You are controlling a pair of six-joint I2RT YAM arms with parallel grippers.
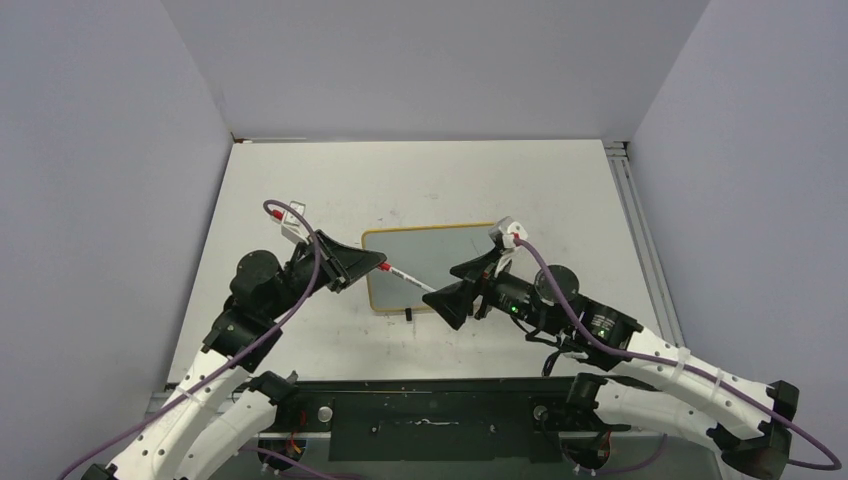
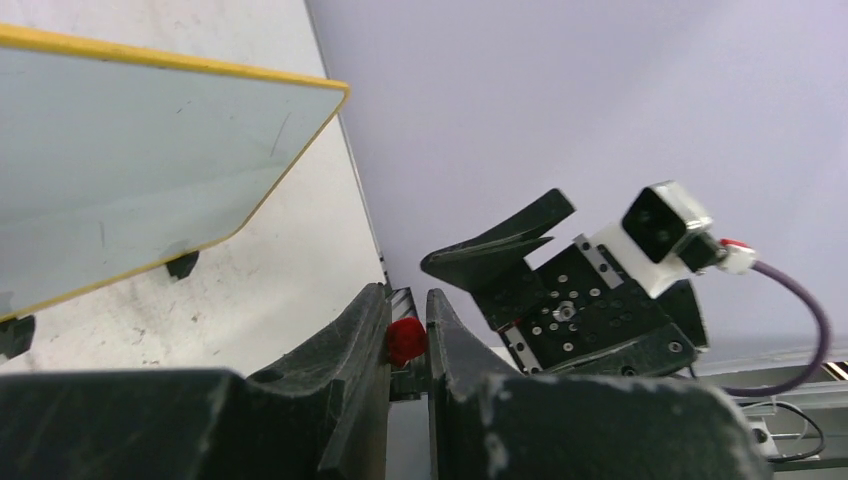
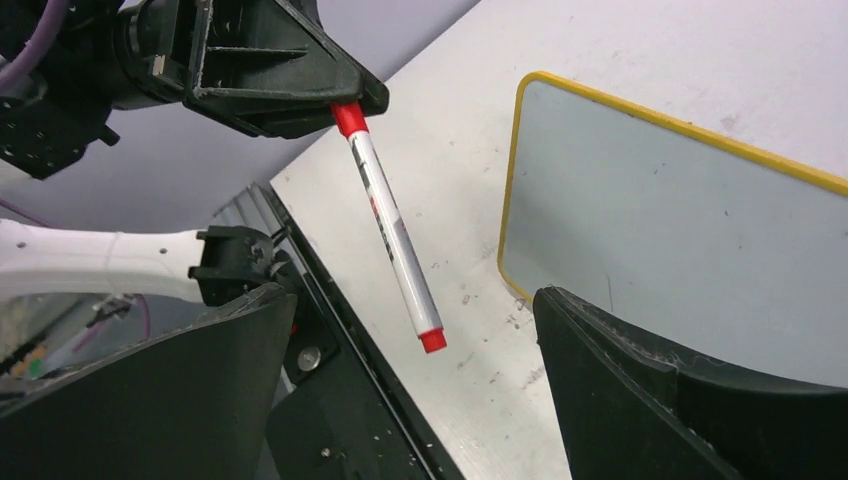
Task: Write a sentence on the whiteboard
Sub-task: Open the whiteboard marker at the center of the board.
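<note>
The whiteboard stands mid-table, yellow-framed, with small black feet. Its surface is blank and the sentence does not show on it. A white marker with red ends hangs in the air over the board's near left corner. My left gripper is shut on its red end. The marker's barrel slants toward my right gripper. That gripper stands wide open, and the free red end hangs between its fingers without touching them.
The table's black front rail runs along its near edge. Grey walls close off the left, back and right. The board's left edge lies beside my left gripper.
</note>
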